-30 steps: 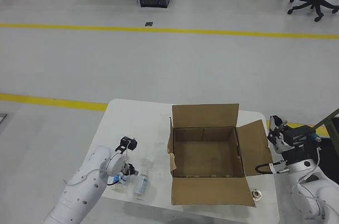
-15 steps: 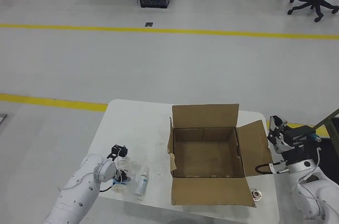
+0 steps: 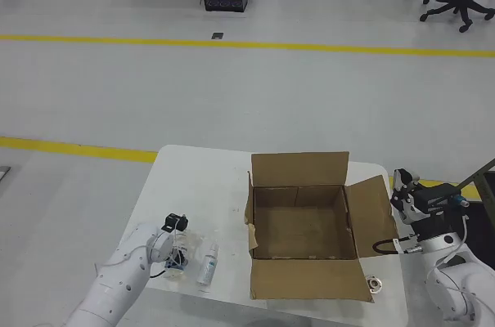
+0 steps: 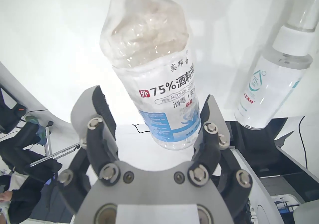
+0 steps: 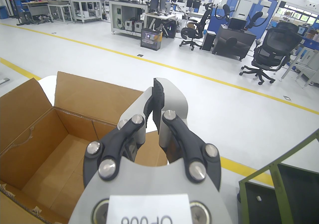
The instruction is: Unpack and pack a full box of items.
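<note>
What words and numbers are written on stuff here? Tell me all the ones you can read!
"75%", then Chinese characters: on the big bottle label.
"75% ALCOHOL", smaller, just beneath; the rest curves out of sight.
"75" inside a drop sign: on the spray bottle; its red print is too blurred to read.
"OP006", upside down and partly cut off, so not certain: on the sticker behind the right pincer.

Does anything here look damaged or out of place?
The cardboard box has a torn, ragged rim on the wall nearest the bottles. The alcohol bottle and spray bottle lie on their sides on the table.
</note>
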You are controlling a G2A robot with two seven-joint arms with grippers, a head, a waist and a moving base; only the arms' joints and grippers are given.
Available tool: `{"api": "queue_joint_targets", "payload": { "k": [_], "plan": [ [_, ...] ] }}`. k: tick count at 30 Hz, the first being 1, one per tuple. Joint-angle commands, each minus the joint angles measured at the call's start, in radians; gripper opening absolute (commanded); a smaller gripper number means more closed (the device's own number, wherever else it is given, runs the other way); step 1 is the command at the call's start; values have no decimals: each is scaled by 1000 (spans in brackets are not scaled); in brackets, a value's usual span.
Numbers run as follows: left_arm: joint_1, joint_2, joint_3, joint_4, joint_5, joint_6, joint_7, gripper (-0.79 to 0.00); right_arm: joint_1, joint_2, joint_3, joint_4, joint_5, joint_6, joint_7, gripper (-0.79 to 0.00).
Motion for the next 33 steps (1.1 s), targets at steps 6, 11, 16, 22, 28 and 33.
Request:
{"api": "queue_joint_targets", "payload": {
  "k": [6,11,16,22,28,33],
  "plan": [
    [-36,-17,32,64,3,-11,30,-197,0,0,0,0,0,0,0,-785],
    [-50,-24,41,88,0,-14,45,-723,0,0,0,0,0,0,0,-785],
    [-49,-26,48,83,35,-7,71,-785,5,0,2,-6,0,-5,4,-785],
    [-25,-17,30,-9,71,13,44,-785,27,1,44,-24,49,-6,40,-785],
    [33,5,-55,-258,32,35,-69,-785,60,7,125,-1,144,-24,187,0],
    [74,18,-98,-419,33,45,-123,-785,76,17,191,26,193,-75,301,0]
  ]
}}
